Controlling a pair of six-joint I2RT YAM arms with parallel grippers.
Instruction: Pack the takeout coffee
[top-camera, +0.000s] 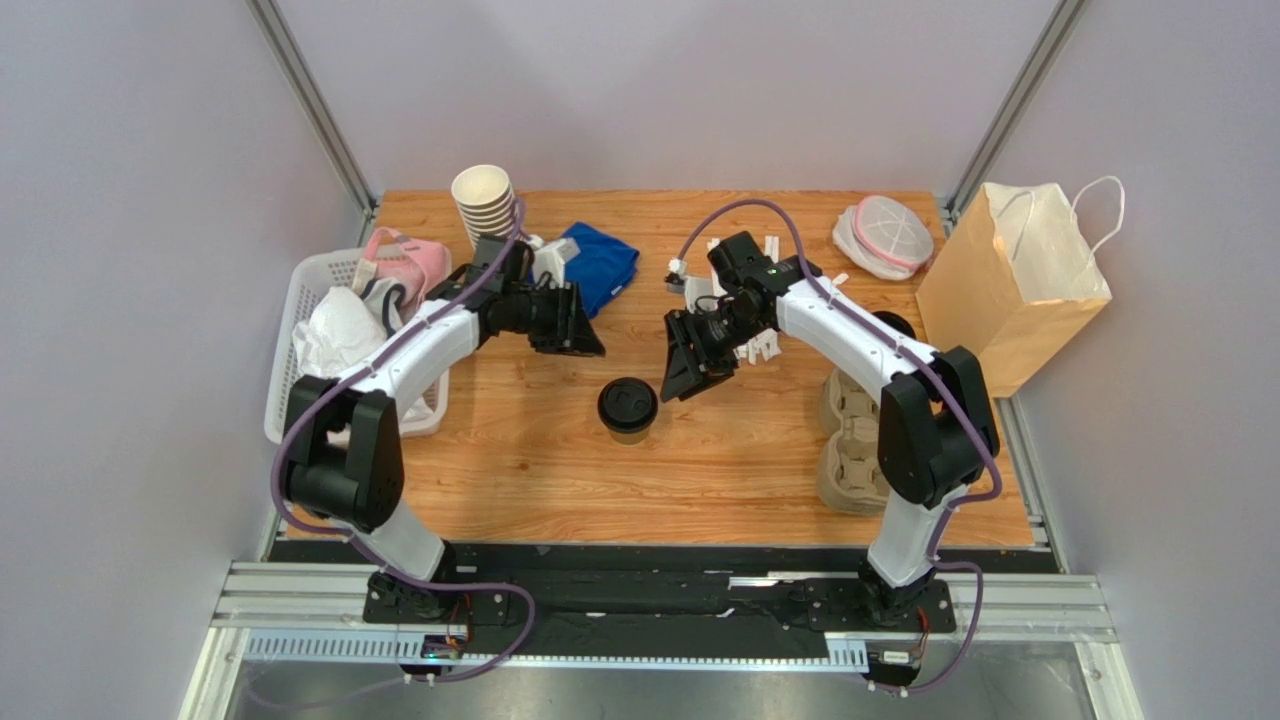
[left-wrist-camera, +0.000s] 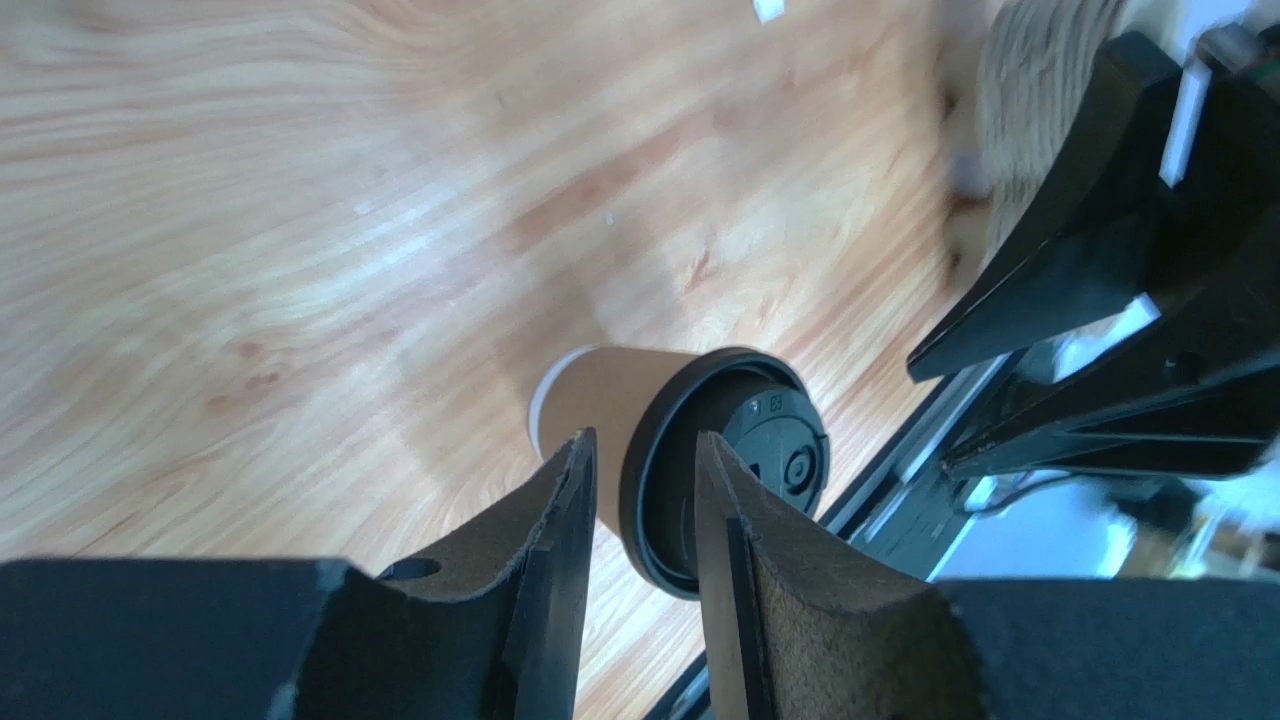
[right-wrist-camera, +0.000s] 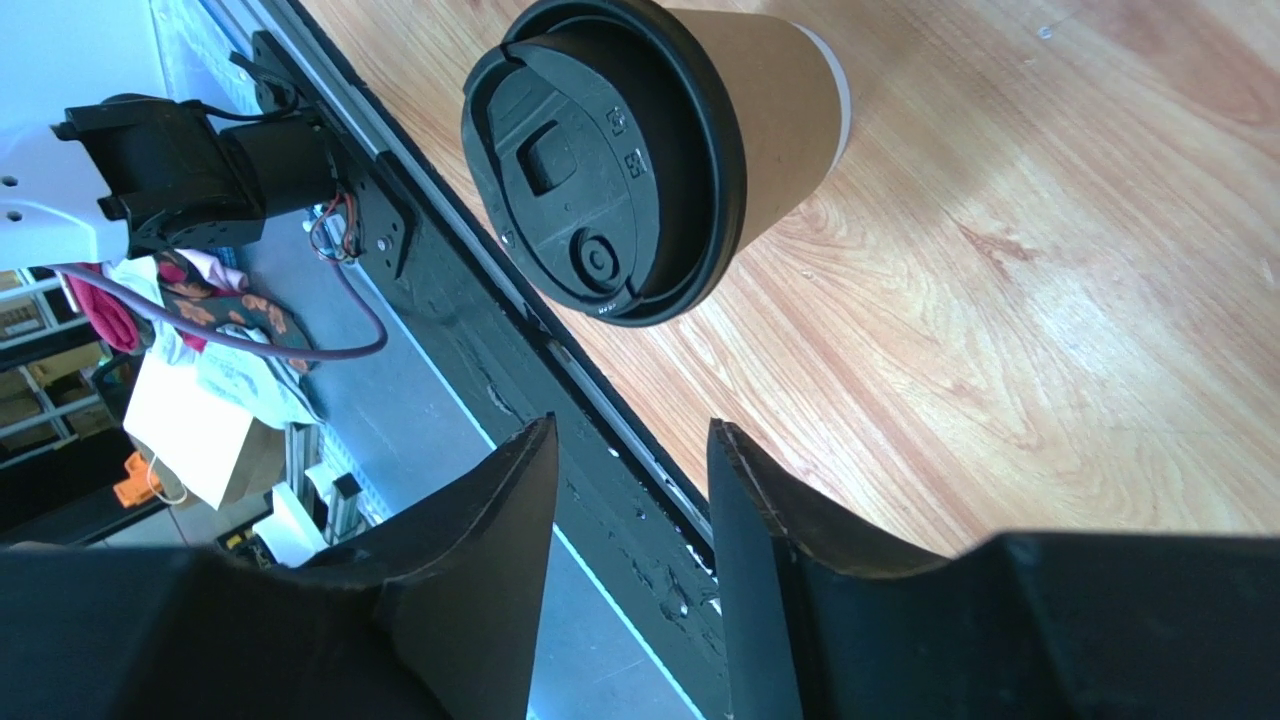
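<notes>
We see a wooden table (top-camera: 751, 465) with two arms bolted at its near edge, both bent inward towards the middle. At the far right corner a brown paper bag (top-camera: 1010, 285) with white handles stands upright. Along the left edge lies a white basket (top-camera: 296, 323) heaped with white and pink things. A cardboard cup carrier (top-camera: 852, 438) lies near the right edge, partly under the right arm. At the far edge stand a stack of lidless paper cups (top-camera: 484, 203) and, just beside it, a blue cloth (top-camera: 604, 266).

The coffee cup (top-camera: 627, 408) stands upright on the bare wood in the middle of the table, nearer the front, with its black lid on. In the wrist views we see its brown side (left-wrist-camera: 594, 402) and the lid's top (right-wrist-camera: 601, 165).

The left gripper (top-camera: 583, 339) hangs to the cup's far left, and the right gripper (top-camera: 679, 369) to its far right, just beside it; neither touches it. From the left wrist, the jaws (left-wrist-camera: 643, 450) stand a narrow way apart with nothing between them, the cup beyond the gap. The right gripper's (right-wrist-camera: 631, 435) jaws are likewise parted and empty, the cup ahead of the tips.
</notes>
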